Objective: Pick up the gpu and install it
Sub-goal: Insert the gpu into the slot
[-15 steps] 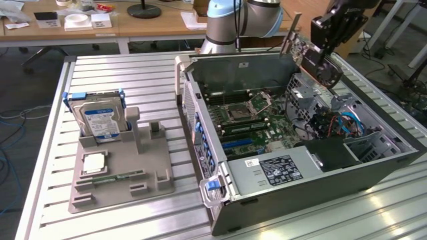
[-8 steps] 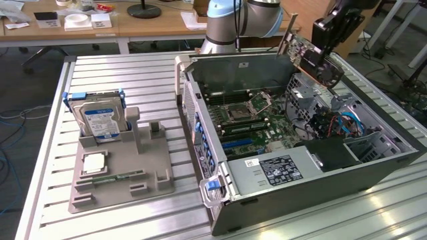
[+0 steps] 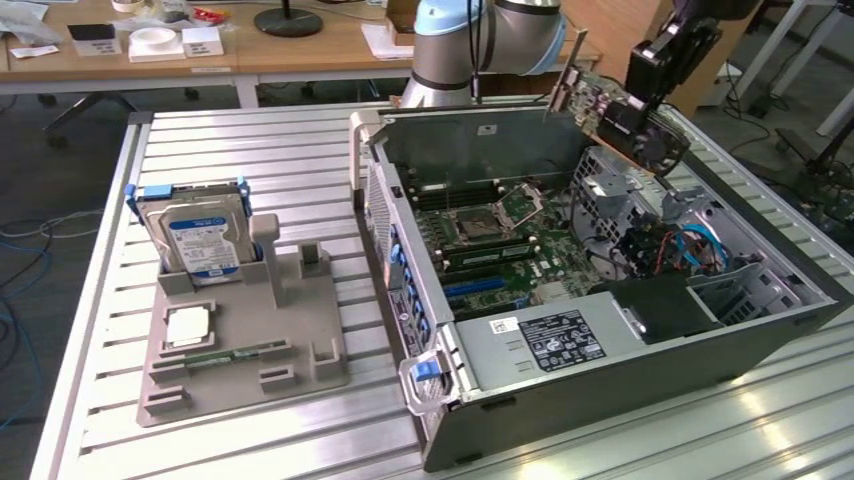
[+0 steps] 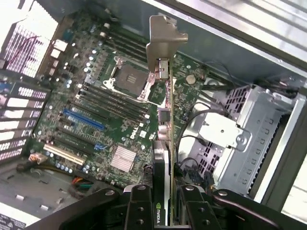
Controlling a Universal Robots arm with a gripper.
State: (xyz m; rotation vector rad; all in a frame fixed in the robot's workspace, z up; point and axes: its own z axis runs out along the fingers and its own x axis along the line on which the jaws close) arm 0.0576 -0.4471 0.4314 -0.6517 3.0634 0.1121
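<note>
The gripper (image 3: 650,98) is squeezed tight on the gpu (image 3: 627,120) and holds it up in the air. In the exterior view the card hangs over the far corner of the open computer case (image 3: 601,340), at about 1 o'clock from the motherboard (image 3: 487,235).

In the wrist view we see the thin edge of the gpu (image 4: 162,158), held by the gripper (image 4: 163,213). Its silver bracket (image 4: 165,38) is at the far end.

The card is not in a slot yet. It could bump the silver drive cage (image 4: 240,139) just beside it. If it tips, it may miss the slot or slip out.

The hard drive (image 3: 200,240) stands at 9 o'clock from the case.
</note>
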